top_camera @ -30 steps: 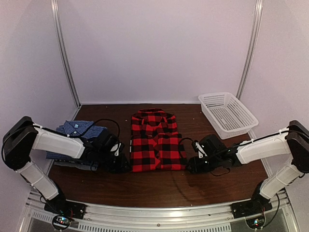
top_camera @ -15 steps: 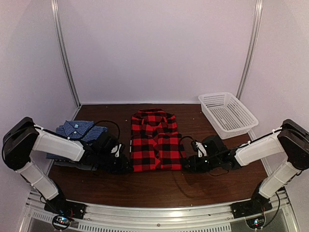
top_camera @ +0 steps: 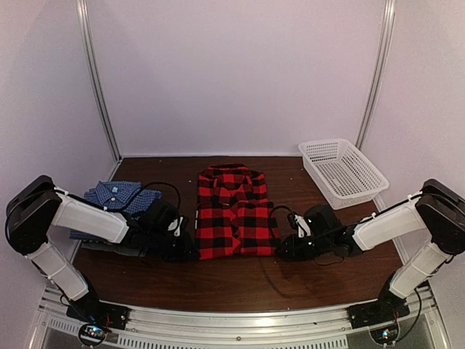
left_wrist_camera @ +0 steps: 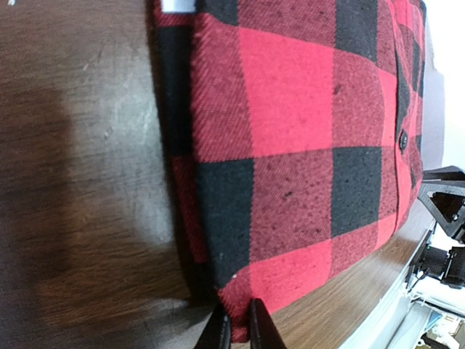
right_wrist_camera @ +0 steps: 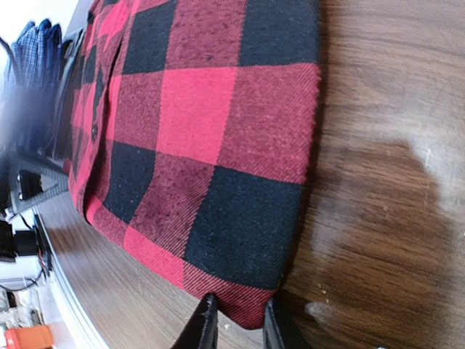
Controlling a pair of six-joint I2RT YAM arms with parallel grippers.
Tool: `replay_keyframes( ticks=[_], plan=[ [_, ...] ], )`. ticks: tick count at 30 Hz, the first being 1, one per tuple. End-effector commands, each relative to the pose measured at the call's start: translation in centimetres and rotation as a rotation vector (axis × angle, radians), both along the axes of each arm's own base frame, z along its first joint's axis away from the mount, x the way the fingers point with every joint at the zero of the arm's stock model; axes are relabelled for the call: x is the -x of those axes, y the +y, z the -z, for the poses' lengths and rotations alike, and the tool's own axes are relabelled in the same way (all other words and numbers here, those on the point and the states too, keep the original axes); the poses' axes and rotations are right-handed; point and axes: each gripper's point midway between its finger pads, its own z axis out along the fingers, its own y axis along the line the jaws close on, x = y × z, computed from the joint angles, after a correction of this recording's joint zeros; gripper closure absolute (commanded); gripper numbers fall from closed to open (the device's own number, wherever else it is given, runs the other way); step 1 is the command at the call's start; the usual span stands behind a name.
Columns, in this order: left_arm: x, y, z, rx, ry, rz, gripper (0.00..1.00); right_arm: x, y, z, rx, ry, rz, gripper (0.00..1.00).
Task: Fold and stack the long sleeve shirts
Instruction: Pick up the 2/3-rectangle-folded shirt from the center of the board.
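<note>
Left pincer: we see the left pincer (left_wrist_camera: 238, 325) clenched on the near left corner of the red plaid shirt (top_camera: 234, 211). Its two fingertips sit almost together, with the corner of the hem pinched between them.
Right pincer: the right pincer (right_wrist_camera: 237, 320) is grasping the near right corner of the red plaid shirt. We see the folded hem filling the gap between its fingertips.
Arms: both reach in low over the tabletop (top_camera: 240, 283), one on each side of the red plaid shirt, with the wrists level with its near edge.
Red plaid shirt: it lies folded into a flat rectangle in the middle of the tabletop, collar at the far end and front facing up. We can make out a dark button on it in each wrist view.
Blue checked shirt: the blue checked shirt (top_camera: 116, 195) lies folded to the left of the red plaid shirt, partly hidden behind the left arm.
Grey shirt: the grey shirt (top_camera: 102, 245) lies under the blue checked shirt, left of the red plaid shirt. We see only its near edge.
White basket: the white basket (top_camera: 354, 193) stands to the right of the red plaid shirt and farther back, well apart from it.
</note>
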Motion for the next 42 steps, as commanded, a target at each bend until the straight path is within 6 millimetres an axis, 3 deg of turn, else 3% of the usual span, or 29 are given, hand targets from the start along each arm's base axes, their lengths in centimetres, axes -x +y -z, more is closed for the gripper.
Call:
replay_keyframes(
  ticks=[1, 4, 11, 21, 27, 35, 37, 42],
  plan=[
    [-0.2, -0.5, -0.2, 0.016, -0.012, 0.006, 0.96, 0.0, 0.1, 0.1, -0.013, 0.000, 0.001, 0.88],
    [0.0, -0.3, -0.4, 0.009, -0.013, 0.007, 1.00, -0.1, 0.1, -0.4, -0.025, -0.008, 0.004, 1.00],
    [1.9, 0.7, -0.8, -0.054, -0.010, 0.024, 1.00, 2.2, -1.0, -1.3, -0.025, -0.024, -0.001, 1.00],
    [8.2, 1.0, -3.2, -0.105, -0.040, 0.067, 1.00, 8.4, -2.0, -3.6, -0.064, -0.043, -0.009, 1.00],
    [10.7, 0.4, -4.5, -0.097, -0.062, 0.085, 1.00, 10.3, -2.4, -5.8, -0.102, -0.079, 0.012, 1.00],
    [7.4, -0.1, -9.9, -0.102, -0.226, 0.015, 1.00, 8.3, -2.5, -10.0, -0.057, -0.188, 0.050, 1.00],
    [6.0, -0.7, -11.3, -0.093, -0.261, 0.027, 1.00, 6.8, -2.3, -12.1, -0.043, -0.236, 0.072, 1.00],
    [1.0, -1.4, -12.6, -0.069, -0.289, 0.062, 1.00, 1.4, -1.8, -14.4, -0.015, -0.287, 0.092, 1.00]
  ],
)
